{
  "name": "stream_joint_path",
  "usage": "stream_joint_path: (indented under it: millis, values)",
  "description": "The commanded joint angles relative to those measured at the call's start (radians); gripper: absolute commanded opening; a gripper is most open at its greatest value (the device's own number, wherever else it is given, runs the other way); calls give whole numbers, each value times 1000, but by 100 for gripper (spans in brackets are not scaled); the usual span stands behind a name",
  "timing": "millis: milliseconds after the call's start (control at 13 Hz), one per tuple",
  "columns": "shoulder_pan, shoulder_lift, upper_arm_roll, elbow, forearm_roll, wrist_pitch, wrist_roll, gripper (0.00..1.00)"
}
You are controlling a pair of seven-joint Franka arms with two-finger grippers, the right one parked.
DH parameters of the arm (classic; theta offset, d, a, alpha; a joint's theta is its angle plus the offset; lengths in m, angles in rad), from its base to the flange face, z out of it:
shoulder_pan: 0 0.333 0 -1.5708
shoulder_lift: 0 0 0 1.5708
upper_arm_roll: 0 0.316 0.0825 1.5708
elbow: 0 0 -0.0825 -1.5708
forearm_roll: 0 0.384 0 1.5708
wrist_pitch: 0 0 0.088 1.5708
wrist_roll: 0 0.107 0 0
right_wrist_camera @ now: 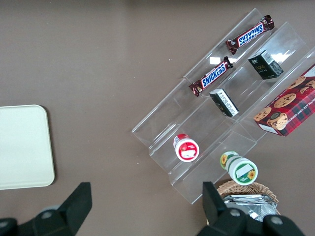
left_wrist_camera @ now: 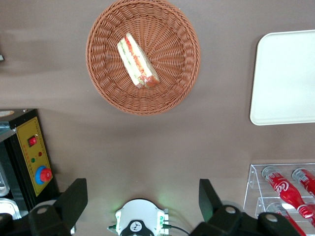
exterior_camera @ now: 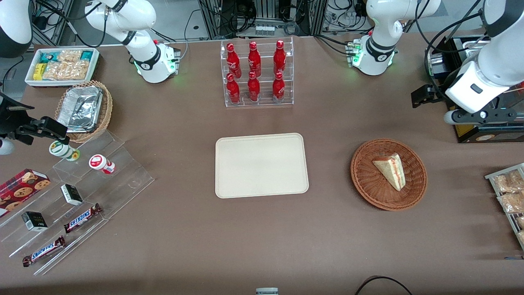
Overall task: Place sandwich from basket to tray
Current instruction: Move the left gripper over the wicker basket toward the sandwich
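Observation:
The sandwich [exterior_camera: 391, 170] is a pale triangular wedge with red and green filling, lying in the round reddish-brown basket [exterior_camera: 364, 180]. The cream tray [exterior_camera: 261, 165] lies flat and bare at the table's middle, beside the basket toward the parked arm's end. My left gripper [exterior_camera: 423, 96] hangs high over the table, farther from the front camera than the basket and apart from it, open and empty. The left wrist view shows the sandwich [left_wrist_camera: 138, 61] in the basket [left_wrist_camera: 172, 73], a part of the tray [left_wrist_camera: 285, 78], and my gripper [left_wrist_camera: 142, 199] with its jaws wide apart.
A black control box [exterior_camera: 487, 131] with a red button [left_wrist_camera: 45, 174] stands by the gripper. A clear rack of red bottles [exterior_camera: 258, 73] stands farther from the front camera than the tray. A wire rack of snack packets [exterior_camera: 509, 192] sits at the working arm's end.

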State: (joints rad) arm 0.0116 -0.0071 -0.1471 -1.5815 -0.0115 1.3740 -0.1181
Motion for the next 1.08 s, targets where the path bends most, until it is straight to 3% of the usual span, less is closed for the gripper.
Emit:
stream_joint_path:
  millis: [0, 538, 1000]
  values:
    - [2, -23, 7, 9, -16, -10, 46, 100]
    - [-4, -22, 4, -130, -7, 106, 41, 100]
    - [-2, -17, 6, -372, 1, 405, 31, 100]
